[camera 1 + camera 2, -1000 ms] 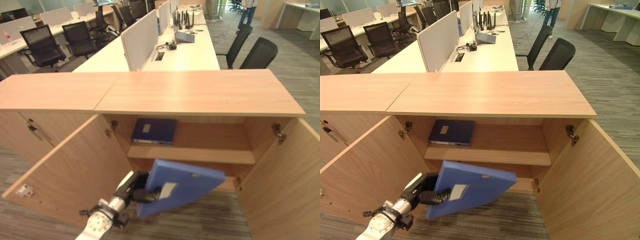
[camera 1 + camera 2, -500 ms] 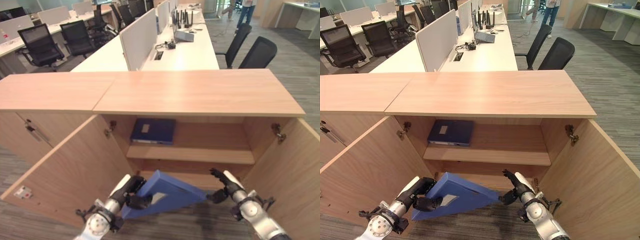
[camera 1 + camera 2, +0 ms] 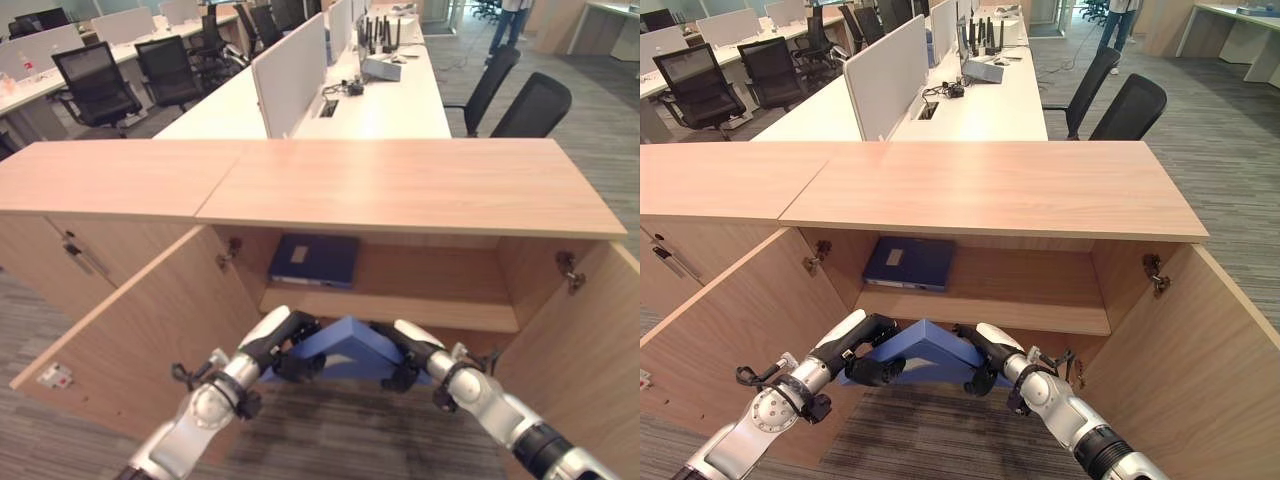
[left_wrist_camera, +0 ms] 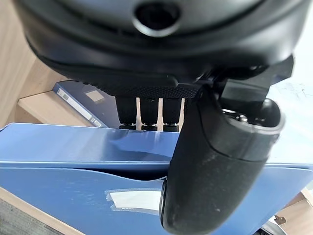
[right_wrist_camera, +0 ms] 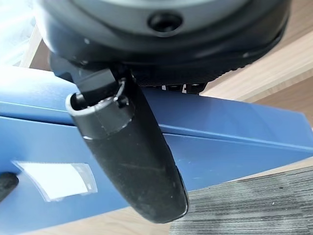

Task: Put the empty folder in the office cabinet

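The light-blue flat folder [image 3: 925, 345] sits at the mouth of the lower compartment of the open light-wood office cabinet [image 3: 990, 190], below the cabinet's middle shelf [image 3: 1040, 318]. The left hand [image 3: 872, 350] grips its left end, fingers over the top and thumb against the front face. The right hand [image 3: 980, 358] rests open against the right end.

The eye views show both cabinet doors swung wide, and a dark-blue binder [image 3: 908, 262] lying flat at the left of the middle shelf, well apart from the hands.

The left wrist view adds what the eye views cannot: the thumb pressed on the folder's front face beside a white label [image 4: 134, 199], the fingers [image 4: 146, 111] hooked over the upper edge, and the dark-blue binder beyond.

The right wrist view shows that hand's thumb laid across the folder's front face, the same white label to one side, with grey carpet [image 5: 254, 205] under the folder's lower edge.
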Controlling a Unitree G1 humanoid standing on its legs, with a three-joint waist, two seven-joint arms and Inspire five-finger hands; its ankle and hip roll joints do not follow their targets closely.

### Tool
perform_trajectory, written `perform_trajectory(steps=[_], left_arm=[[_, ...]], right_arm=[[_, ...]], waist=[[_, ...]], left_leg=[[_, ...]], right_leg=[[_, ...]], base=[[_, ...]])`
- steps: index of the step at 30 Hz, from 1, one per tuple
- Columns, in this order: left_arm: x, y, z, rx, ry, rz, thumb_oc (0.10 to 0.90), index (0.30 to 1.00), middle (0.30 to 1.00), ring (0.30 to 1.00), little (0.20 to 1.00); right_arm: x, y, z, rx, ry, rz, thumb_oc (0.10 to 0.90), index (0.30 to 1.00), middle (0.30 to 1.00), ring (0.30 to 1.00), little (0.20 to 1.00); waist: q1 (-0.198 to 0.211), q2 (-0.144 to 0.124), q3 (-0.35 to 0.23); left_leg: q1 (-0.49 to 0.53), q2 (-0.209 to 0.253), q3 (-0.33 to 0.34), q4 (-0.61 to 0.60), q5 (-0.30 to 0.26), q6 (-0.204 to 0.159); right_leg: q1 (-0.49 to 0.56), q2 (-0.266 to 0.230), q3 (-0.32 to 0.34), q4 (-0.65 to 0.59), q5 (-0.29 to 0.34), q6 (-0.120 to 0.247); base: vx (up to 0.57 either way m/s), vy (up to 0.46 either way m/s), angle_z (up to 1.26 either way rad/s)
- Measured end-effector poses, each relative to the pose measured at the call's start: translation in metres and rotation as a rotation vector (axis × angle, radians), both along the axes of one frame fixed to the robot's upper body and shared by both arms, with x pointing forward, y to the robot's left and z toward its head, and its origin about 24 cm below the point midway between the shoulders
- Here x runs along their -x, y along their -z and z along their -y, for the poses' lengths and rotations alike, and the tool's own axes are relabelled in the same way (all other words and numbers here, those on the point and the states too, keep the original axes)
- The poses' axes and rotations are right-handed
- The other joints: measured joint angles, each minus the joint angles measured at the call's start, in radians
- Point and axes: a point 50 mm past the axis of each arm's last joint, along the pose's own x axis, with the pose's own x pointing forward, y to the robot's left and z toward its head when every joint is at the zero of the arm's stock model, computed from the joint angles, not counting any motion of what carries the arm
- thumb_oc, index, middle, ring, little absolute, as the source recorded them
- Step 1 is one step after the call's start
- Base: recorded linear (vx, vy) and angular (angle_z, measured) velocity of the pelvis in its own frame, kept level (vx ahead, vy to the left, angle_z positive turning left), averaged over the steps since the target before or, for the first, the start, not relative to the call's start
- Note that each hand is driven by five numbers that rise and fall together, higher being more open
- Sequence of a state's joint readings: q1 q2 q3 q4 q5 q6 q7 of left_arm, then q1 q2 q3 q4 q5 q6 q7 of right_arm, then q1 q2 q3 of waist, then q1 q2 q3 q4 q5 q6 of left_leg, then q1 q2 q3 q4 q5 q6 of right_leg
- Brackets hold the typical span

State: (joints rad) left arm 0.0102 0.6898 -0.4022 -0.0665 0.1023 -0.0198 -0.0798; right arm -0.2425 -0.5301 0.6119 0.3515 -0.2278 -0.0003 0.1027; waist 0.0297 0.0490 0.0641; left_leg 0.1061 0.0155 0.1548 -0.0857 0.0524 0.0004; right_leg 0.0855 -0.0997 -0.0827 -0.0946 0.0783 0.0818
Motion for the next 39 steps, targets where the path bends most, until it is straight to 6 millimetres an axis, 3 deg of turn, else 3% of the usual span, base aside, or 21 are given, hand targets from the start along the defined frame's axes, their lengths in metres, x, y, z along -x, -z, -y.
perform_trajectory(steps=[6, 7, 18, 27, 28, 29, 30, 34, 37, 39], left_arm=[[-0.011, -0.013, 0.004, -0.047, 0.077, 0.026, 0.400, 0.300, 0.300, 0.300, 0.300], [-0.012, -0.015, 0.005, -0.058, 0.093, 0.030, 0.400, 0.300, 0.300, 0.300, 0.300], [-0.011, -0.020, -0.005, 0.087, 0.065, -0.065, 0.400, 0.300, 0.300, 0.300, 0.300], [0.001, -0.005, -0.009, 0.176, 0.033, -0.191, 0.400, 0.300, 0.300, 0.300, 0.300], [0.002, -0.005, -0.009, 0.192, 0.030, -0.210, 0.417, 0.326, 0.326, 0.326, 0.326], [0.002, -0.004, -0.009, 0.198, 0.026, -0.222, 0.507, 0.460, 0.460, 0.460, 0.460], [0.004, -0.002, -0.011, 0.215, 0.019, -0.253, 0.800, 0.900, 0.900, 0.900, 0.900], [0.009, 0.012, -0.012, 0.333, -0.018, -0.364, 0.800, 0.900, 0.900, 0.900, 0.900], [0.023, 0.033, -0.002, 0.605, -0.098, -0.452, 0.800, 0.900, 0.900, 0.900, 0.900], [0.039, 0.056, -0.008, 0.790, -0.267, -0.457, 0.800, 0.900, 0.900, 0.900, 0.900]], right_arm=[[0.000, -0.001, 0.003, 0.011, 0.002, 0.004, 0.800, 0.900, 0.900, 0.900, 0.900], [0.000, -0.001, 0.004, 0.014, 0.001, 0.003, 0.400, 0.300, 0.300, 0.300, 0.300], [0.008, 0.010, 0.002, -0.047, 0.037, -0.048, 0.400, 0.300, 0.300, 0.300, 0.300], [0.029, 0.025, 0.002, -0.085, 0.050, -0.107, 0.400, 0.300, 0.300, 0.300, 0.300], [0.031, 0.027, 0.002, -0.094, 0.054, -0.115, 0.400, 0.300, 0.300, 0.300, 0.300], [0.033, 0.028, 0.002, -0.098, 0.054, -0.117, 0.400, 0.300, 0.300, 0.300, 0.300], [0.035, 0.029, 0.002, -0.100, 0.049, -0.125, 0.400, 0.300, 0.300, 0.300, 0.300], [0.044, 0.039, 0.008, -0.102, 0.072, -0.175, 0.400, 0.300, 0.300, 0.300, 0.300], [0.063, 0.064, 0.024, -0.056, 0.151, -0.291, 0.400, 0.300, 0.300, 0.300, 0.300], [0.074, 0.070, 0.033, -0.057, 0.217, -0.319, 0.400, 0.300, 0.300, 0.300, 0.300]], waist=[[-0.001, 0.000, 0.006], [-0.001, -0.001, 0.010], [-0.007, -0.013, 0.027], [-0.024, -0.017, 0.029], [-0.026, -0.017, 0.029], [-0.028, -0.017, 0.029], [-0.028, -0.017, 0.029], [-0.031, -0.017, 0.029], [-0.027, -0.017, 0.029], [-0.031, -0.012, 0.027]], left_leg=[[0.002, 0.001, 0.000, -0.003, 0.000, -0.001], [0.002, 0.001, 0.000, -0.004, 0.000, -0.001], [0.006, 0.001, 0.001, 0.000, 0.000, -0.001], [0.014, 0.000, 0.005, -0.004, 0.000, -0.003], [0.014, 0.000, 0.007, -0.004, 0.000, -0.003], [0.015, 0.000, 0.008, -0.004, -0.001, -0.003], [0.016, 0.000, 0.009, -0.004, -0.001, -0.003], [0.017, -0.001, 0.015, -0.004, -0.002, -0.004], [0.017, -0.002, 0.014, -0.001, -0.004, -0.002], [0.018, -0.003, 0.017, -0.004, -0.008, -0.002]], right_leg=[[0.002, 0.000, -0.001, 0.000, -0.006, 0.006], [0.002, 0.000, 0.000, 0.000, -0.006, 0.006], [0.004, 0.001, 0.002, 0.000, -0.001, -0.001], [0.010, 0.000, 0.007, 0.000, -0.005, 0.006], [0.010, 0.000, 0.008, 0.000, -0.005, 0.006], [0.010, 0.000, 0.010, 0.000, -0.005, 0.006], [0.010, 0.000, 0.012, 0.000, -0.005, 0.006], [0.008, 0.001, 0.017, 0.000, -0.004, 0.006], [0.009, -0.001, 0.016, 0.000, -0.001, 0.001], [0.009, -0.003, 0.019, 0.000, -0.007, 0.008]], base=[[0.00, 0.000, 0.00], [0.00, 0.000, 0.00], [0.00, 0.000, 0.00], [0.00, 0.002, 0.00], [0.00, 0.016, -0.05], [0.00, 0.016, -0.06], [0.00, 0.021, -0.06], [0.00, 0.013, -0.04], [0.00, 0.022, 0.01], [0.00, 0.016, -0.02]])
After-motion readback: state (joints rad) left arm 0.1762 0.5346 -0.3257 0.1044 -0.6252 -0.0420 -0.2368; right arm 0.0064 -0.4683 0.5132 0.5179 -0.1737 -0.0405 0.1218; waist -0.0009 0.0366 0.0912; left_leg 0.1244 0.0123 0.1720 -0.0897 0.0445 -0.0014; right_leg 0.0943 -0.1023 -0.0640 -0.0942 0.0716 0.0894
